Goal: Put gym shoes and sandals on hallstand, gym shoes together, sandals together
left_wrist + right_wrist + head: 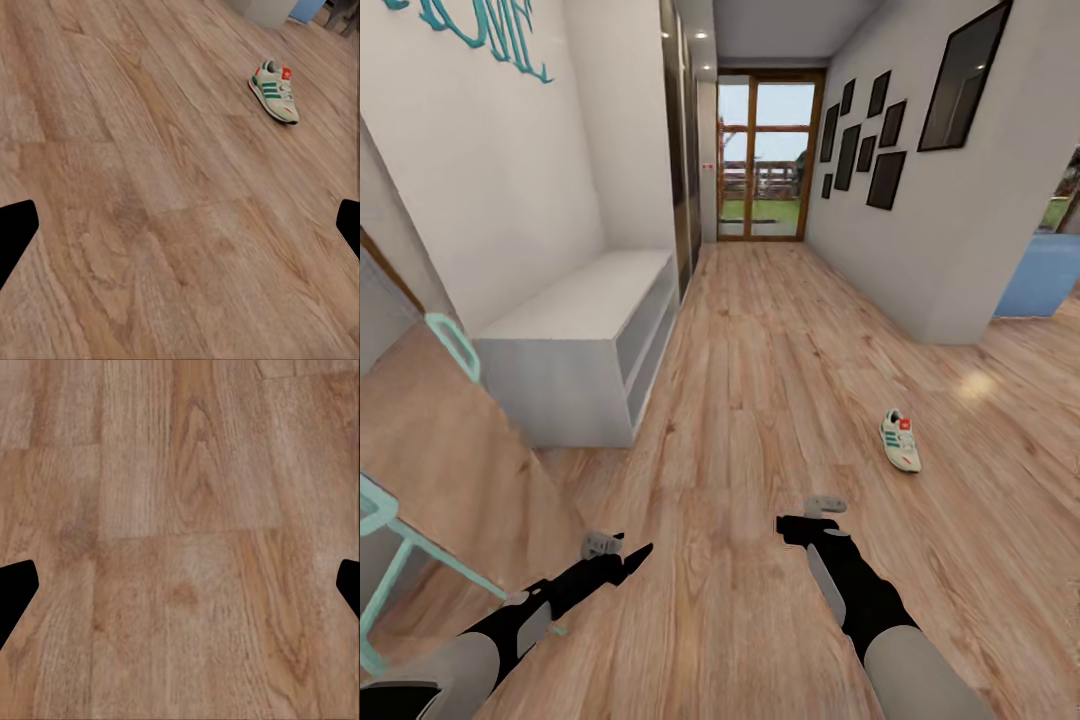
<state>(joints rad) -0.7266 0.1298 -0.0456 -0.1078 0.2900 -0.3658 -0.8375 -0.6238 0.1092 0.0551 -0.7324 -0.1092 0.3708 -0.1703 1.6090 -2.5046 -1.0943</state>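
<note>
One gym shoe (900, 440), white with green stripes and a red-orange heel, lies alone on the corridor floor (760, 400) at the right; it is also in the left wrist view (274, 90). The hallstand (585, 335), a low white bench with open shelf tiers, stands along the left wall. My left gripper (635, 555) hovers open over bare planks, its fingertips (15, 232) wide apart. My right gripper (788, 525) is open too, fingertips (15, 592) spread above the floor, left of and nearer than the shoe. The other gym shoe and both sandals are out of view.
A glass door (760, 160) closes the corridor's far end. Dark picture frames (865, 140) hang on the right wall, whose corner (950, 310) opens toward a blue area (1045, 275). A teal-framed mirror (455, 345) leans at the near left.
</note>
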